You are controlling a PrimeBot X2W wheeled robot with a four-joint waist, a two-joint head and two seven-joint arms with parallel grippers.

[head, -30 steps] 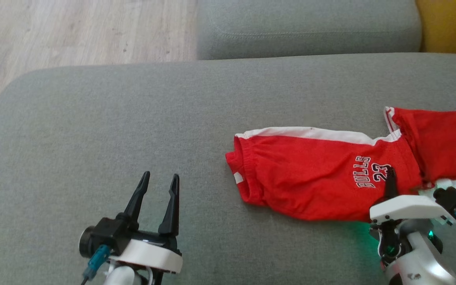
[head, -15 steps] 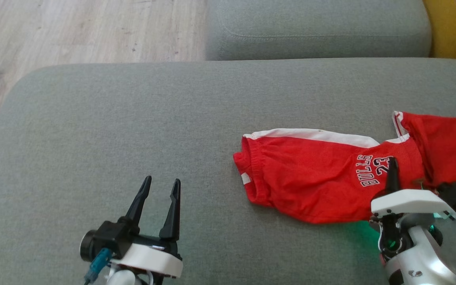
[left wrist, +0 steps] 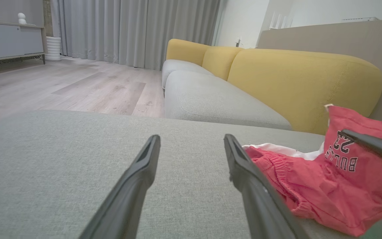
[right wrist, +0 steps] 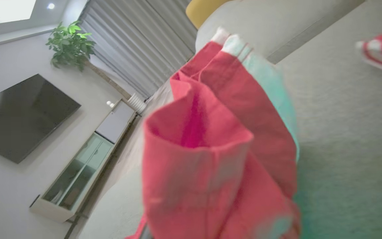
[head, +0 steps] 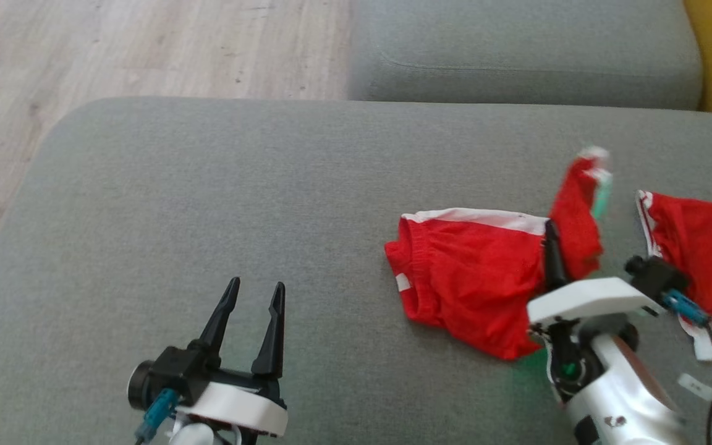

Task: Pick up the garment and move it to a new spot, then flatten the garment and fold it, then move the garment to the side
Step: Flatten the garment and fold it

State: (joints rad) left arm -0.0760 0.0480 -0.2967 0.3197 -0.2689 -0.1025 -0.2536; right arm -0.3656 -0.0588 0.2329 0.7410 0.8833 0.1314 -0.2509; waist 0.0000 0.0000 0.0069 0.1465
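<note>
head view: the right gripper [head: 549, 230] has its two dark fingers pressed tight together, pinching a fold of the red garment [head: 467, 284]. the pinched part rises up off the grey seat cushion [head: 207, 185] and stands just beyond and to the right of the closed fingertips, its white-edged end uppermost and blurred. the rest of the garment lies flat on the cushion to the left of those jaws, with the elastic waistband at the far left and a white stripe along the far edge. a second red piece [head: 702, 253] with white trim lies on the cushion to the right of the right gripper, apart from the lifted fold; i cannot tell whether it belongs to the same garment.

the left gripper [head: 256, 284] hovers low over bare cushion, jaws spread wide with nothing between them, and the garment is well off to its right.

in the left wrist view the fingers [left wrist: 138, 172] stand parted over grey fabric. the garment [left wrist: 327, 186] sits right of the right-hand finger, its raised part showing "bulls 23" upside down, before the yellow backrest [left wrist: 293, 79].

in the right wrist view the held fabric [right wrist: 217, 149] bunches up directly ahead of the jaws, hiding them.
</note>
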